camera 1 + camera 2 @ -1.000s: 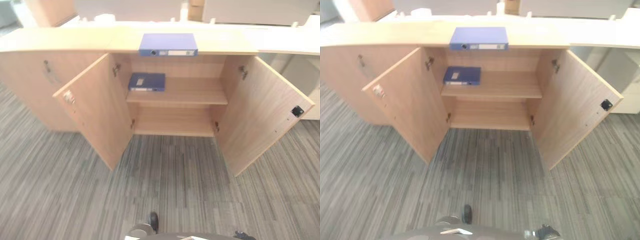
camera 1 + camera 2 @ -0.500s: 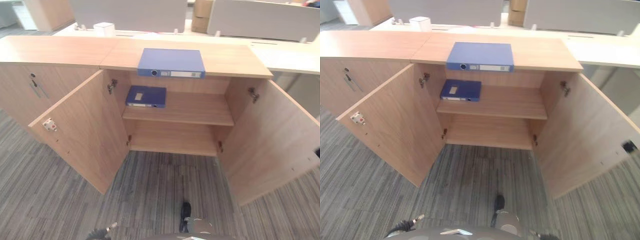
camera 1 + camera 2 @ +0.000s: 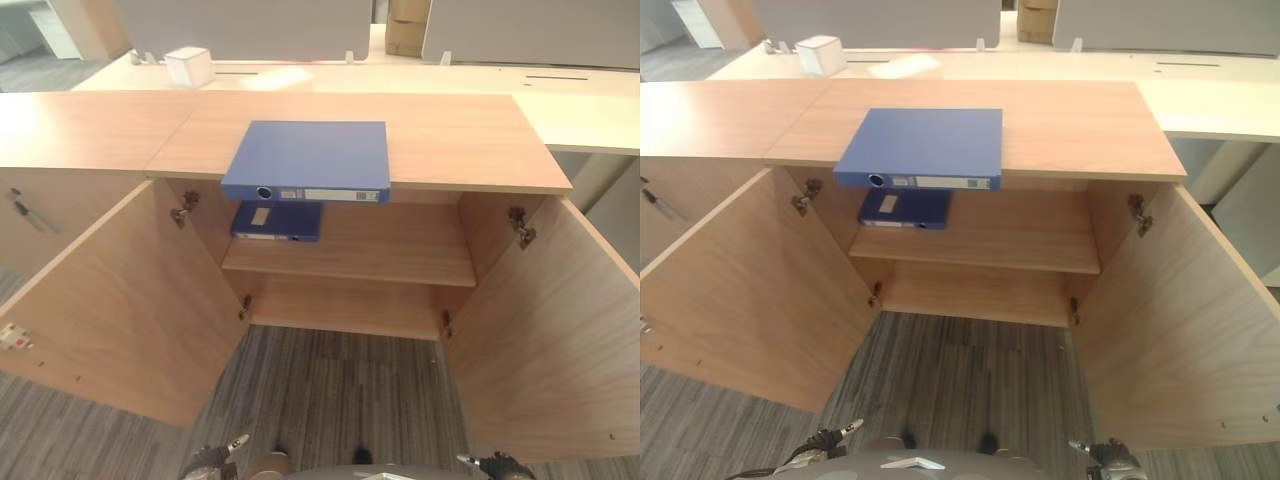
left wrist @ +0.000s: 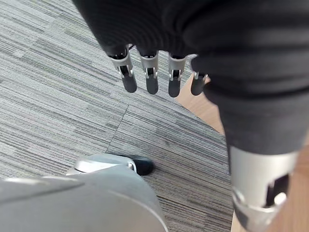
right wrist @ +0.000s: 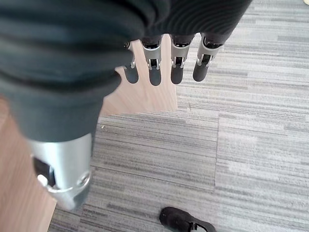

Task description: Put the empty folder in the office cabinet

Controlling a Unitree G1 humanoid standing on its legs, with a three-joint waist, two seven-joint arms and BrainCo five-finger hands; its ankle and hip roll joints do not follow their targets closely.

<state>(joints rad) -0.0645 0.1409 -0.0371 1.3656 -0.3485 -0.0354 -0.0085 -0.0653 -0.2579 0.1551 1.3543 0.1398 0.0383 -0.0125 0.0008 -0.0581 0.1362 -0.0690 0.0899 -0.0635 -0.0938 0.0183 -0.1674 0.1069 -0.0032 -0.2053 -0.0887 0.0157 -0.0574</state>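
on the cabinet top [image 3: 450, 140], at its front edge above the open doors, lies the blue folder [image 3: 310, 160], spine outward for grasping, while left hand [image 4: 154, 72] and right hand [image 5: 164, 63] hang straight-fingered, empty.

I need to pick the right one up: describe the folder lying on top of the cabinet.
The blue folder is a thick lever-arch binder lying flat on the wooden cabinet top, above the open compartment. Its spine faces the robot, with a round finger hole and a pale label strip, and juts slightly over the front edge. Nothing rests on it; neither hand touches it.
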